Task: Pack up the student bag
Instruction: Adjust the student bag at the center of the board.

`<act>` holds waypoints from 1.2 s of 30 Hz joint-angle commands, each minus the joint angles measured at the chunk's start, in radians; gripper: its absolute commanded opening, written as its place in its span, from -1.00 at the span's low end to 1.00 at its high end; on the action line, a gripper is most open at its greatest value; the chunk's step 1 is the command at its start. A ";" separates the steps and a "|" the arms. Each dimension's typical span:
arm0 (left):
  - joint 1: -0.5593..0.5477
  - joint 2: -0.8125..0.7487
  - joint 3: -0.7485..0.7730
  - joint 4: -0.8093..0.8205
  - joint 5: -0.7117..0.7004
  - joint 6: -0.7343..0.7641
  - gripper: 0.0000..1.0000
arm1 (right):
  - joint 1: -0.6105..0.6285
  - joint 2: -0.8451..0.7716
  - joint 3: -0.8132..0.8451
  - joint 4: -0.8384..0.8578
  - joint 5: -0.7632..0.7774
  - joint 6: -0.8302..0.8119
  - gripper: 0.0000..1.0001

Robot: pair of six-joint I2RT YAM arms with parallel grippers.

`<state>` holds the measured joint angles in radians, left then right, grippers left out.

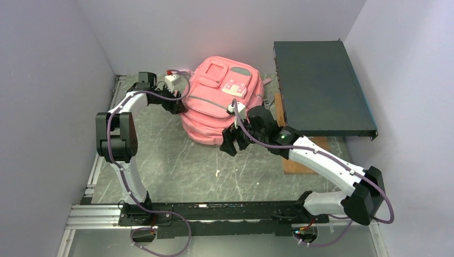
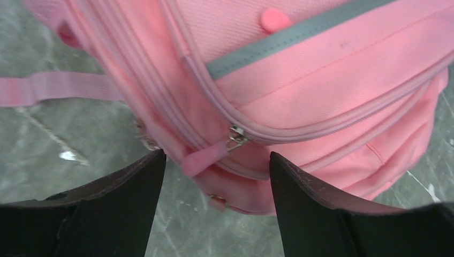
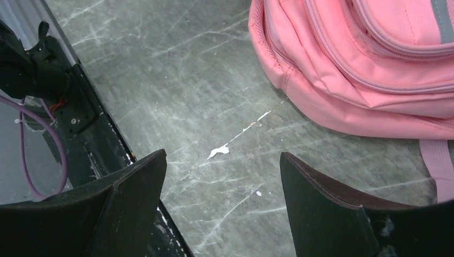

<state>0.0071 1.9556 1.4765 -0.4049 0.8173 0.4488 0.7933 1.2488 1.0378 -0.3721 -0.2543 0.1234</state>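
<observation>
L hand apart at zip pull of student bag — R hand apart above table.

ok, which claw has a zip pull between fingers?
Left claw: the pink fabric zip pull shows in its gap; right claw frames only grey marbled table.

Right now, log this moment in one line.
student bag: lying on table | left gripper: open, at zip pull | right gripper: open, above table beside bag
</observation>
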 commanded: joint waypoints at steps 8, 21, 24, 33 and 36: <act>-0.071 -0.024 -0.001 -0.036 -0.060 0.043 -0.30 | -0.002 0.040 -0.024 0.094 -0.005 0.046 0.60; -0.094 -0.148 -0.034 -0.131 -0.212 0.010 -1.00 | -0.001 0.229 -0.075 0.194 0.208 0.124 0.33; -0.100 -0.165 -0.012 -0.194 -0.203 -0.020 -1.00 | -0.001 0.287 -0.048 0.194 0.250 0.116 0.19; -0.114 -0.222 -0.045 -0.306 -0.154 -0.204 -1.00 | -0.001 0.426 0.023 0.293 0.212 0.046 -0.03; -0.114 -0.236 -0.108 -0.293 -0.132 -0.298 -0.85 | -0.002 0.431 0.062 0.292 0.183 0.075 -0.03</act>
<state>-0.1036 1.7912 1.4250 -0.6224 0.6052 0.2890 0.7933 1.6833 1.0157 -0.1764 -0.0353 0.1974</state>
